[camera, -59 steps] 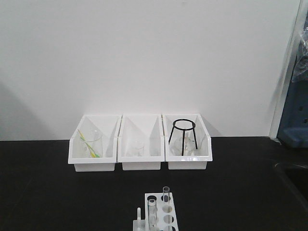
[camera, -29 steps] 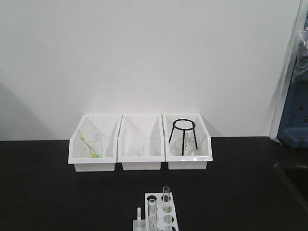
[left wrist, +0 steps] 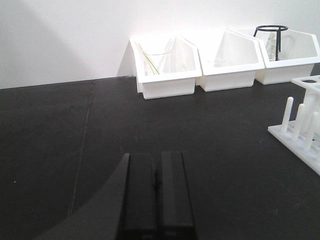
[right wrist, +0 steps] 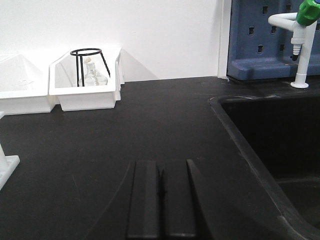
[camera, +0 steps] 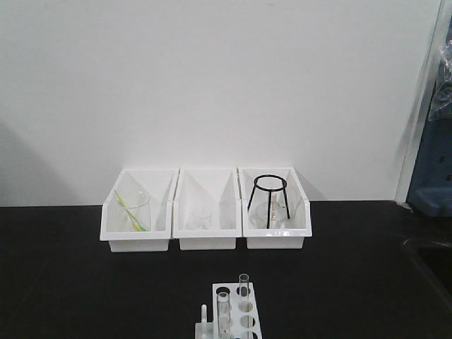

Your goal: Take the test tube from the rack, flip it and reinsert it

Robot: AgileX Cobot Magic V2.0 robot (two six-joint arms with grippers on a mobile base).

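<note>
At the bottom centre of the front view, two clear tubes stand upright in the rack; the nearer tube is cut by the frame edge. Bare black counter lies all round. Left gripper and right gripper are closed, empty.

Open black benchtop left and right of the small white plastic rack. Two slim clear glass test tubes stick up above its top plate, short white pegs along its left edge. Three white plastic bins block the wall side. Recessed black sink far right, depth unclear.
</note>
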